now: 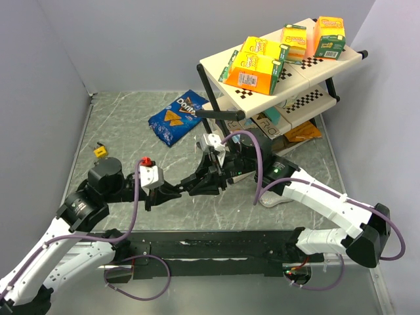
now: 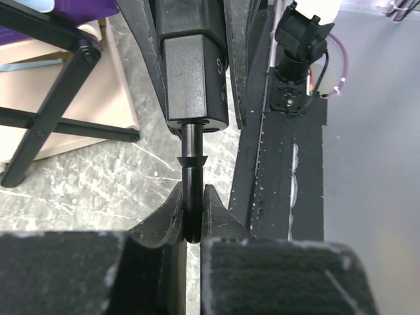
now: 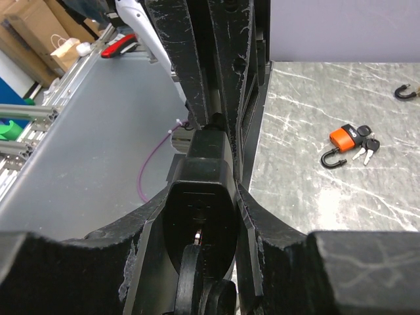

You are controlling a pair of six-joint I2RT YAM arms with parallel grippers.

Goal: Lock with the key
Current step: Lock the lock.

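A black padlock (image 1: 191, 184) is held between my two grippers above the middle of the table. My right gripper (image 1: 205, 178) is shut on the padlock body (image 3: 200, 210), one finger on each side. A black-headed key (image 3: 190, 275) sits in the keyhole on the end facing the right wrist camera, a bit of silver blade showing. My left gripper (image 1: 172, 191) is shut on the padlock's black shackle (image 2: 190, 164). In the left wrist view the shackle runs from the body (image 2: 193, 65) down between the closed fingers of that gripper (image 2: 191, 197).
An orange padlock with keys (image 3: 343, 138) lies open on the marble table (image 1: 118, 125), and shows as a small orange item (image 1: 100, 151) just behind my left gripper. A Doritos bag (image 1: 176, 117) lies at the back. A two-tier shelf (image 1: 289, 72) with boxes stands back right.
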